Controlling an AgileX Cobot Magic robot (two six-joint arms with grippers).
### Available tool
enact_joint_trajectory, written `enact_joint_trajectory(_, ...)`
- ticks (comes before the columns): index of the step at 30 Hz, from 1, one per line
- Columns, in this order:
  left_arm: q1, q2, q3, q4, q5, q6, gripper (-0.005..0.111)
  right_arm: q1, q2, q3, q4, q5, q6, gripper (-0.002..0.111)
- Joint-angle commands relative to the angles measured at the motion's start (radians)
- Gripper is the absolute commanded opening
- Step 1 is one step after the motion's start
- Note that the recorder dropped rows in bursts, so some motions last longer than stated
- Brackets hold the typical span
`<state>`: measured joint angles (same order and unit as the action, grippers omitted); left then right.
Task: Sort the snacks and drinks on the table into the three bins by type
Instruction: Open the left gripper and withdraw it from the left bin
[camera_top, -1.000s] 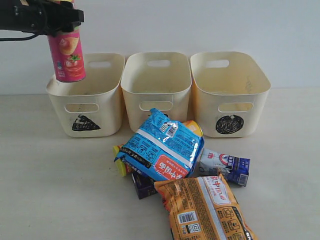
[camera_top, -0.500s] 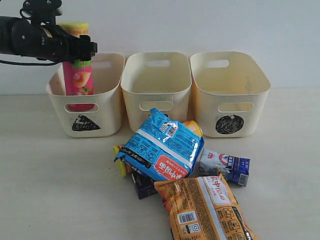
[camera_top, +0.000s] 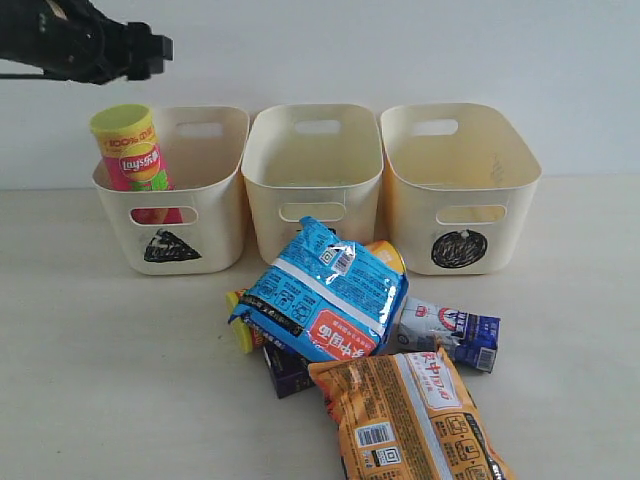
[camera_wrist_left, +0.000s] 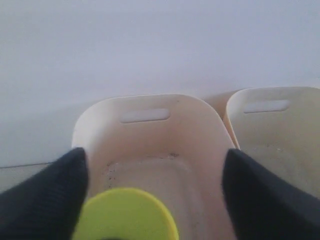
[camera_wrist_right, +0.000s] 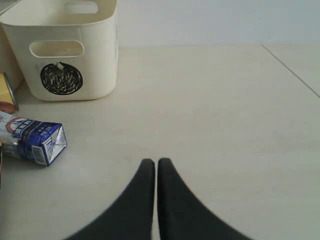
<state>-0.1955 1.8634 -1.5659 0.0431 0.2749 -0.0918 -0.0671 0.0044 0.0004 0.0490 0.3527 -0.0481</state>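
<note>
**Exterior view.** Three cream bins stand in a row at the rear of the worktop (camera_top: 100, 380).
- The triangle bin (camera_top: 215, 200) is on the left.
- The middle bin (camera_top: 315, 175) has its mark hidden behind the snack pile.
- The circle bin (camera_top: 500, 200) is on the right.

The pink Lay's tube (camera_top: 135, 165) stands inside the triangle bin. It is tilted, and its yellow lid (camera_top: 121, 120) rises above the rim. The left arm (camera_top: 80, 45) hangs above and slightly behind the tube, with the left jaws clear of it.

The remaining items lie in a pile in front of the middle bin.
- The blue packet (camera_top: 320, 300) is on top.
- The yellow tube (camera_top: 240, 335) shows from under the blue packet.
- The purple box (camera_top: 285, 370) is partly covered at the near edge of the blue packet.
- The white-and-blue carton (camera_top: 450, 330) lies to the right of the pile.
- The orange packet (camera_top: 410, 420) is nearest the camera.

**Left wrist view.** The two dark fingers (camera_wrist_left: 45, 200) are spread wide and released. The yellow lid (camera_wrist_left: 125, 215) sits between them, ungripped. Beyond the lid are the floor of the triangle bin (camera_wrist_left: 150, 105) and part of the middle bin (camera_wrist_left: 270, 115).

**Right wrist view.** The right jaws are clenched tip to tip, grasp nothing and hang over bare worktop (camera_wrist_right: 225, 125). The circle bin (camera_wrist_right: 100, 60) stands well ahead of them. The white-and-blue carton (camera_wrist_right: 35, 140) lies near the circle bin. One end of the yellow tube (camera_wrist_right: 5, 92) shows at the frame edge.
</note>
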Motion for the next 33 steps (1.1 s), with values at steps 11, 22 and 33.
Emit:
enact_joint_trajectory(11,0.002,-0.539,0.380,-0.031,0.033,-0.026,0.004,-0.003,-0.004,0.000,-0.006,-0.010,-0.002,0.000)
enact_joint_trajectory(22,0.002,-1.182,0.905,-0.033,-0.139,-0.103,0.004,-0.003,-0.004,0.000,-0.061,-0.056,-0.198,0.000)
enact_joint_trajectory(33,0.002,-1.314,1.058,-0.033,-0.135,-0.115,0.004,-0.003,-0.004,0.000,-0.027,-0.530,-0.145,0.000)
